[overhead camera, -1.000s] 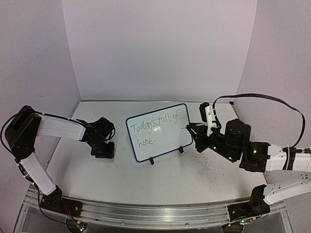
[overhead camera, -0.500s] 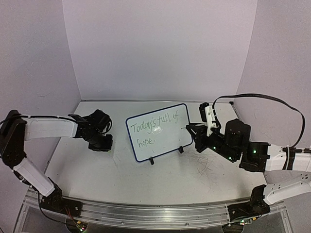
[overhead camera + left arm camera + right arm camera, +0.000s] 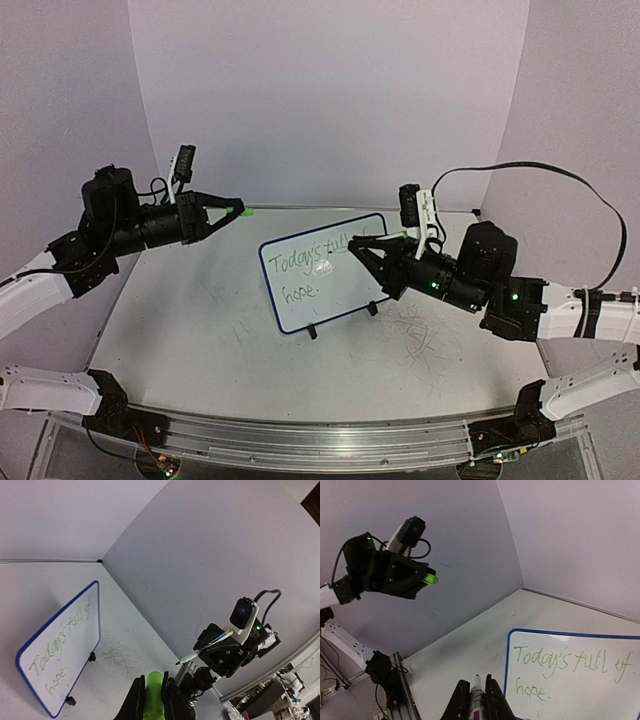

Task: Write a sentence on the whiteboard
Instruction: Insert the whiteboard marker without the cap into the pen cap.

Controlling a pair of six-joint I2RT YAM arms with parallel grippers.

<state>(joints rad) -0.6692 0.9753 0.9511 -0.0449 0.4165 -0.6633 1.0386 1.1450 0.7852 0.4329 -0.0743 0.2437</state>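
The whiteboard [image 3: 340, 292] stands at the centre of the table [image 3: 200, 340] bearing the sentence [image 3: 322, 256]. The left gripper [image 3: 228, 208], at 10 o'clock from it, is clamped on a green cap [image 3: 240, 210], and the right gripper [image 3: 366, 250], at 3 o'clock, on the marker [image 3: 478, 692]. If cap and tip meet off-axis, either may slip from its grip; a low right-arm swing could topple the board or smear the writing.

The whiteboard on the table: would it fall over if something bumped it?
Probably tips easily: the whiteboard stands on edge on just two small black feet. Its thin frame and flat face suggest it is stiff and light, so a push may slide it. Rubbing would likely smear the green sentence.
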